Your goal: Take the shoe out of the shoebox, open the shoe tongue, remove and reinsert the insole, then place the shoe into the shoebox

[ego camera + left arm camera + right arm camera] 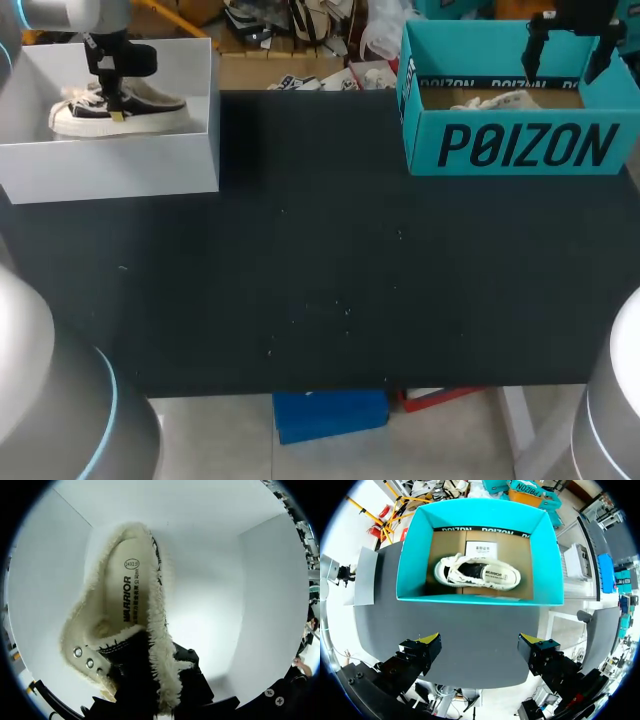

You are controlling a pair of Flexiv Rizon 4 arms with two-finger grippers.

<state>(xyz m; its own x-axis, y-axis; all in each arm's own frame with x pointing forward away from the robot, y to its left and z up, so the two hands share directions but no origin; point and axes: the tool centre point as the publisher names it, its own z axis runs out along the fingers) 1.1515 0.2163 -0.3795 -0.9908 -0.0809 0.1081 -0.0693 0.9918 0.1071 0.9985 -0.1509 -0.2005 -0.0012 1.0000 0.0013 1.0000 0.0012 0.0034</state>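
Shoe, black canvas with cream fleece lining (160, 105), lying inside white cardboard shoebox (110, 165) at table's far left corner; left gripper (117, 112) down at its collar, gripping it; right gripper (480, 641) released, hovering before teal cardboard box (415, 555) at far right corner; looks like lift-out pending, cream insole (127, 597) seated.

Dark matte table (320, 280), wide and flat. Shows faint pale specks near centre and toward 9 o'clock. Lies under soft, even light.
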